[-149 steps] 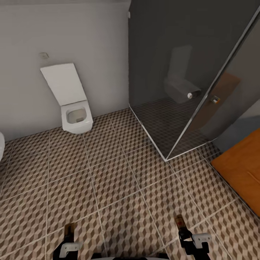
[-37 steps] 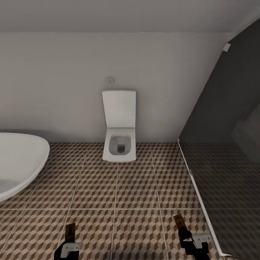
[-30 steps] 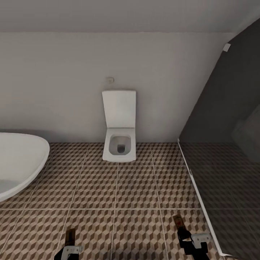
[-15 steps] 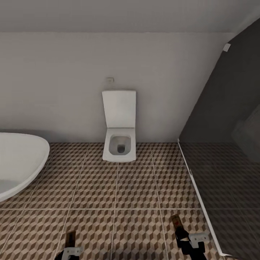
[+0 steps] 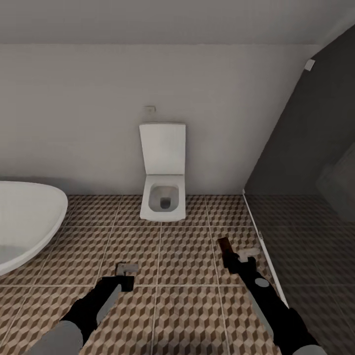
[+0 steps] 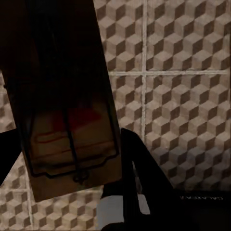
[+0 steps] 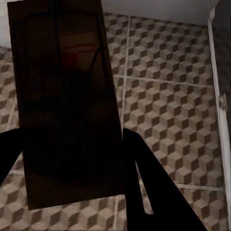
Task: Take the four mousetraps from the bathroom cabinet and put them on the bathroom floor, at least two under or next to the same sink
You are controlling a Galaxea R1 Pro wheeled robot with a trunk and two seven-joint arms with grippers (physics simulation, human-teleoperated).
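Left end effector (image 5: 127, 270): stretched out low over the bathroom floor (image 5: 187, 256); in the left wrist view its dark fingers (image 6: 144, 168) sit on either side of a mousetrap (image 6: 67, 110), clamped on it.
Left mousetrap: tan board with dark wire and a red mark, held above the tiles, not touching them.
Right end effector (image 5: 231, 254): reaching forward over the floor close to the white base rail of the shower glass (image 5: 305, 207); in the right wrist view its fingers (image 7: 144, 183) close on a second mousetrap (image 7: 67, 106).
Right mousetrap: dark in shadow, red mark near its far end; in the head view it sticks out ahead of the fingers (image 5: 225, 244).
Bathroom floor: cube-pattern tiles with pale grout lines.
Toilet (image 5: 163, 197): white, lid up, against the far wall, between the two arms' lines.
Bathtub (image 5: 24, 222): white curved rim at the floor's left edge.
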